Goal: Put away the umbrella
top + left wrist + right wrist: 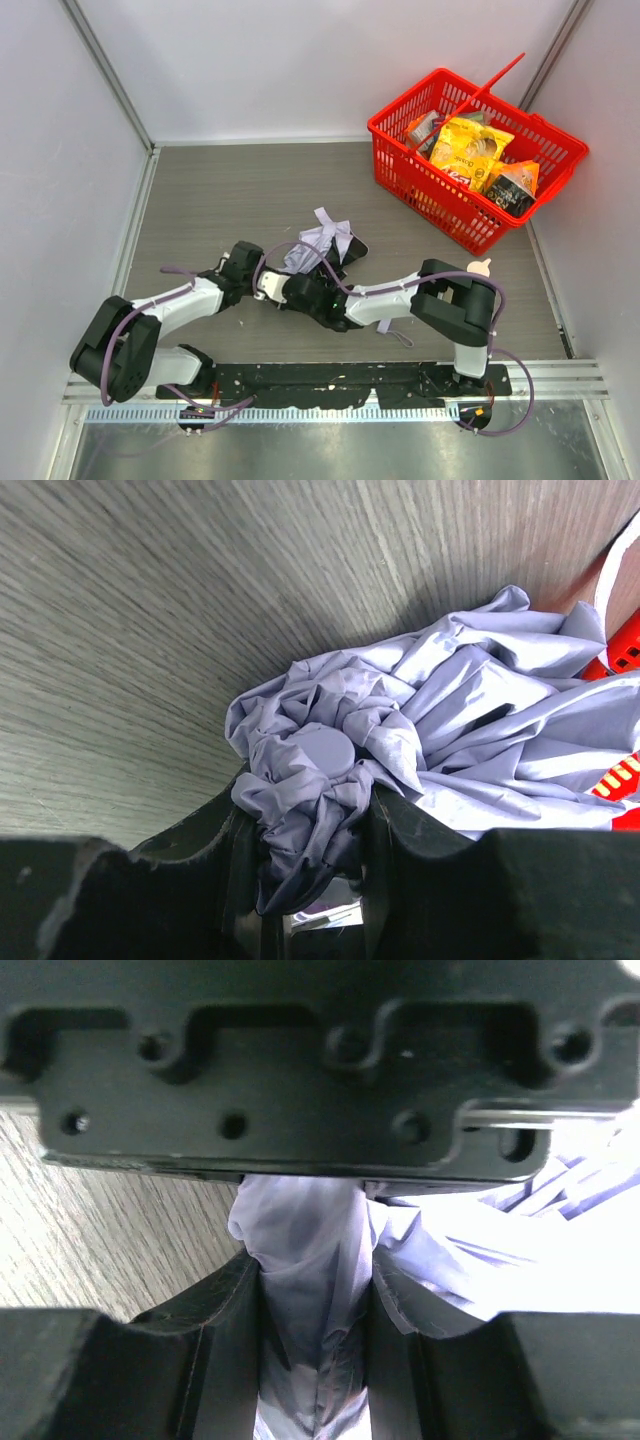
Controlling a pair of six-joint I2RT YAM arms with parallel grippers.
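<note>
The umbrella (pixel 318 243) is a crumpled bundle of pale lavender fabric lying on the table between the two arms. My left gripper (pixel 272 283) is shut on a fold of its fabric near the round tip; in the left wrist view the cloth (pixel 330 770) bunches between the black fingers (pixel 225 855). My right gripper (pixel 312 290) is also shut on a fold, and the right wrist view shows the fabric (pixel 310 1270) pinched between its fingers (pixel 215 1340), with the left gripper's body just above. A small pale handle (pixel 481 267) lies by the right arm's elbow. The shaft is hidden.
A red basket (pixel 475 160) with snack packets stands at the back right, its handle raised. White walls enclose the grey wood-grain table (pixel 230 200) on the left, back and right. A metal rail runs along the near edge.
</note>
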